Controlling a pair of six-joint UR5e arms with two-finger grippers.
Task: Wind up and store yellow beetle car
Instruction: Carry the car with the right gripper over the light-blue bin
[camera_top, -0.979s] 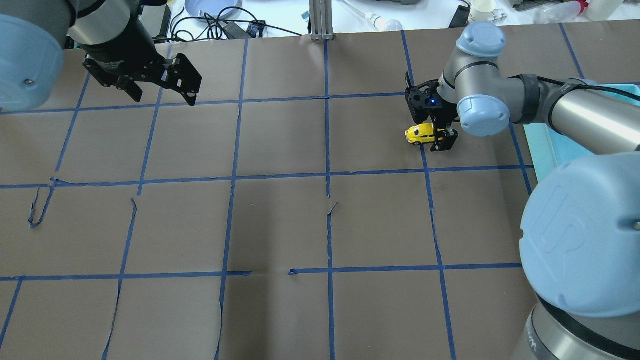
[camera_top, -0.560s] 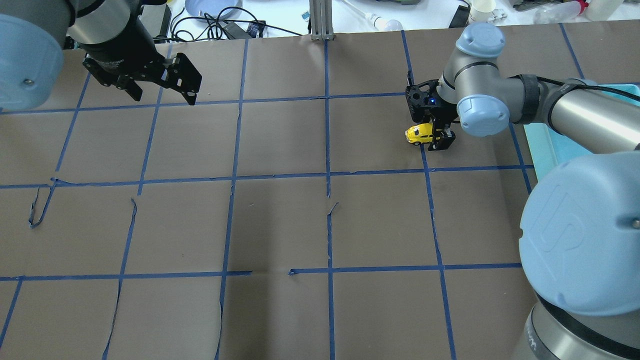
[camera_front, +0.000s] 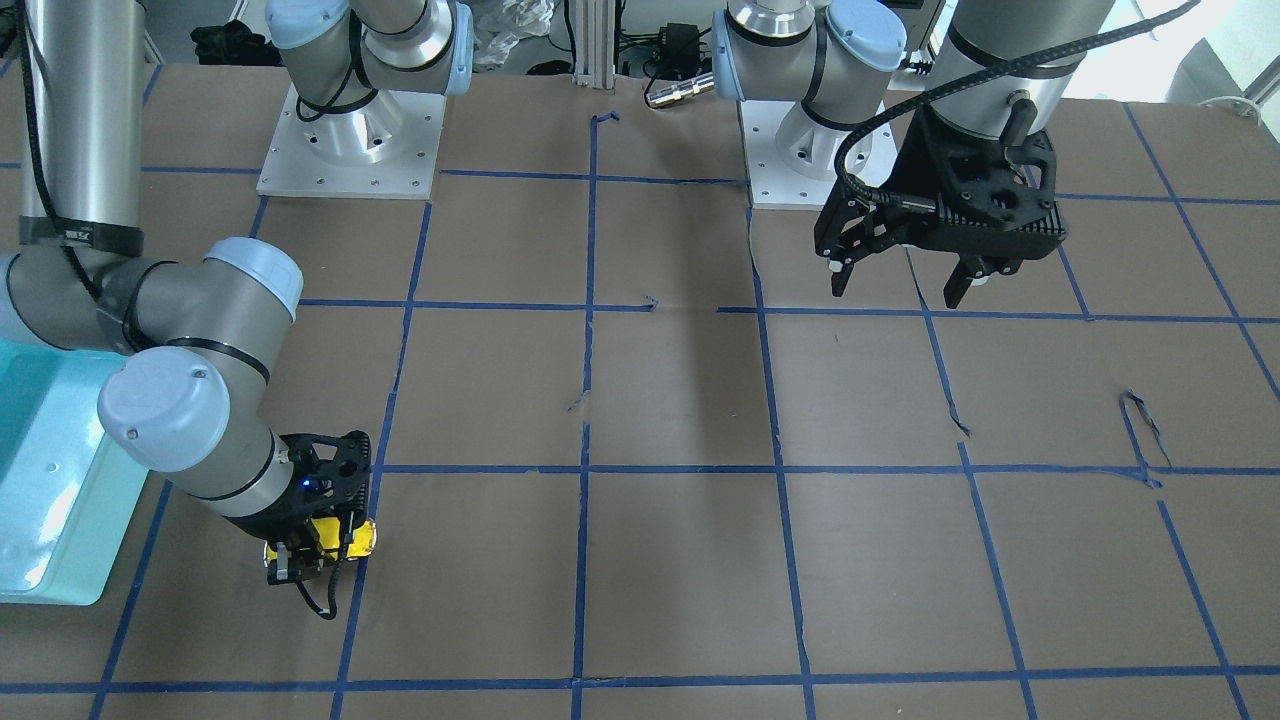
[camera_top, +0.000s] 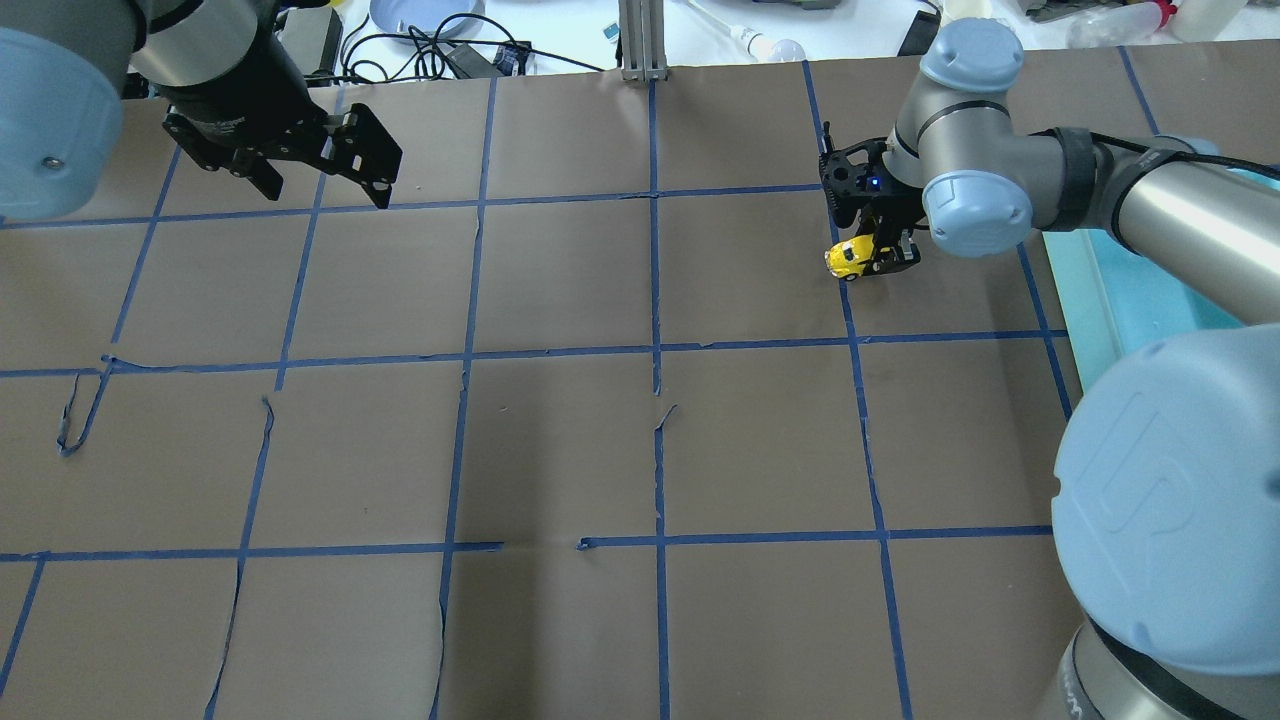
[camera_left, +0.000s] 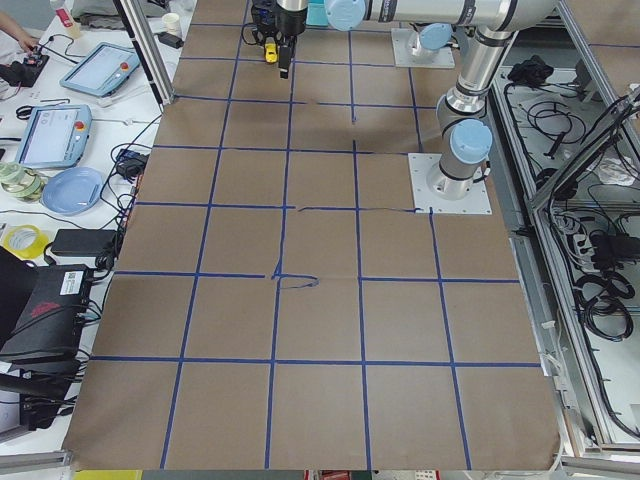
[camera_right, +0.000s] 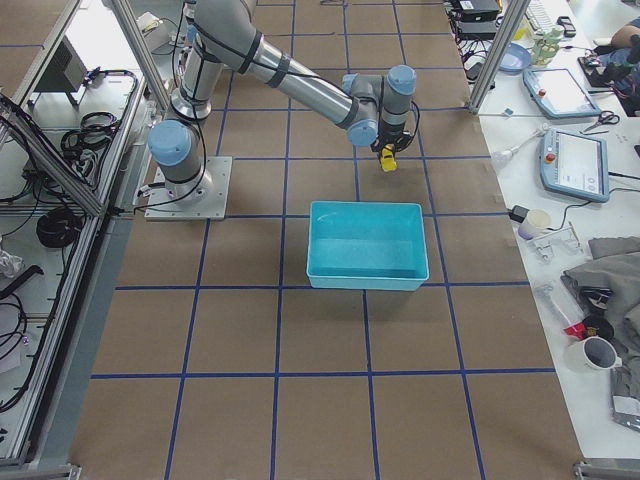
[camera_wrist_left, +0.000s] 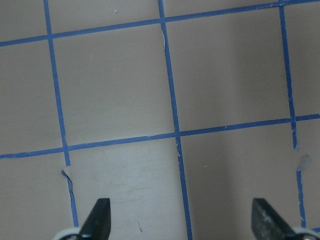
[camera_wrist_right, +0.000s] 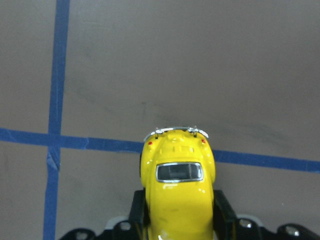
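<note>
Right gripper (camera_top: 878, 256) has shifted slightly outward, fingers clamped on the yellow beetle car (camera_top: 846, 260), which now sits angled by a tape line (camera_top: 850, 310). Near squares of the brown paper table (camera_top: 560, 450) show torn tape. Teal bin (camera_right: 365, 278) stands beside the car. Left gripper (camera_top: 328, 195) hangs spread wide, holding nothing, toward the far edge.

We see a glossy bright-yellow beetle car (camera_wrist_right: 177, 200) with a dark, silver-rimmed rear window and 2 tiny red tail lights. The table (camera_top: 560, 450) is brown, gridded with blue tape lines. The bin (camera_right: 365, 245) is turquoise; the right arm (camera_top: 1190, 225) and left arm (camera_front: 1030, 30) are silver-grey with pale-blue caps.
</note>
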